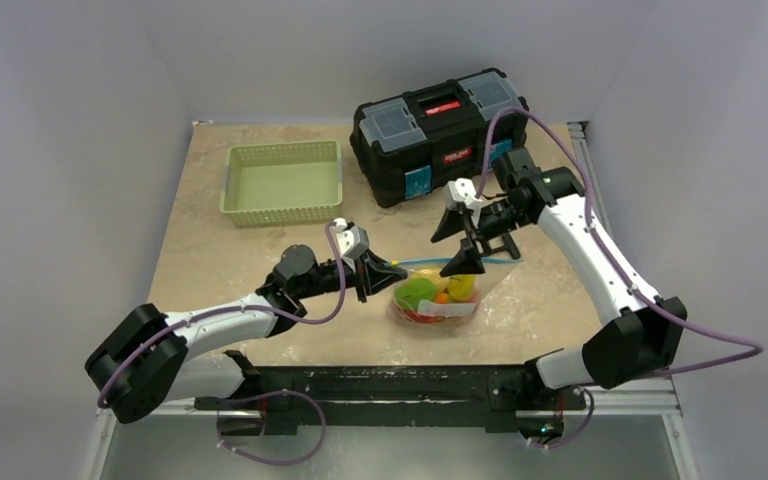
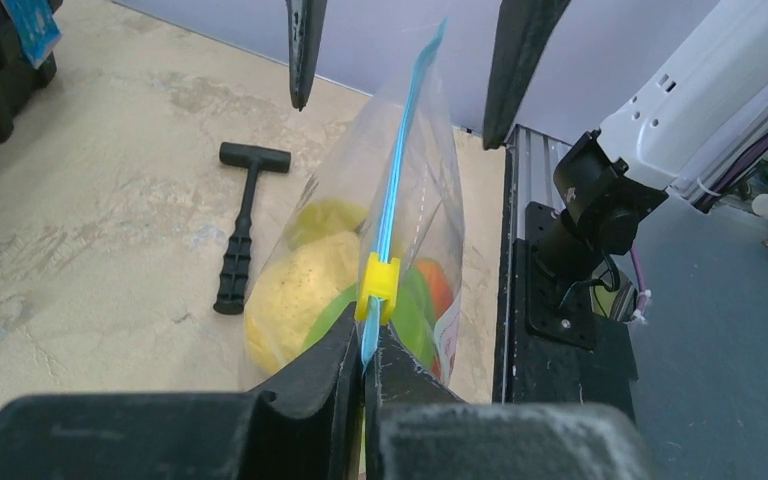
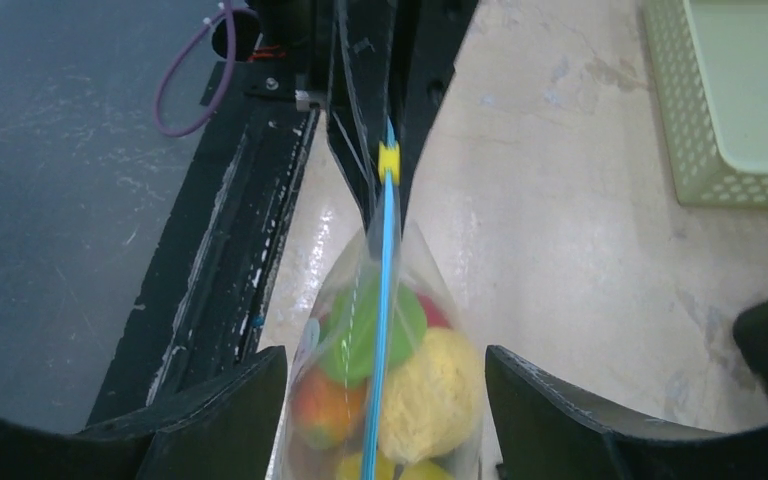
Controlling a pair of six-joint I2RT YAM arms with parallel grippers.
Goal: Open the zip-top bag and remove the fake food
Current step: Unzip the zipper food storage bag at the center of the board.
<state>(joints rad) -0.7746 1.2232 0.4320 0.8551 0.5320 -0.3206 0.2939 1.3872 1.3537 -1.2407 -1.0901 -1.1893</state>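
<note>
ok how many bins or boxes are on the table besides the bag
2: the green basket at the back left, and the black toolbox to its right. None looks hidden.

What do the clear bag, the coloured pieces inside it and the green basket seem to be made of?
Clear zip-top bag: thin glossy plastic film; it creases and shows its contents.
Yellow, green and orange fake food: likely moulded plastic, smooth, slightly shiny.
Pale green basket: probably rigid matte plastic, by its lattice walls.

1 clear plastic zip-top bag [image 2: 422, 170], 1 green mesh basket [image 1: 282, 212], 1 black toolbox [image 1: 440, 135], 1 black hammer [image 2: 240, 250], at least 4 glossy fake food pieces [image 3: 430, 390].
</note>
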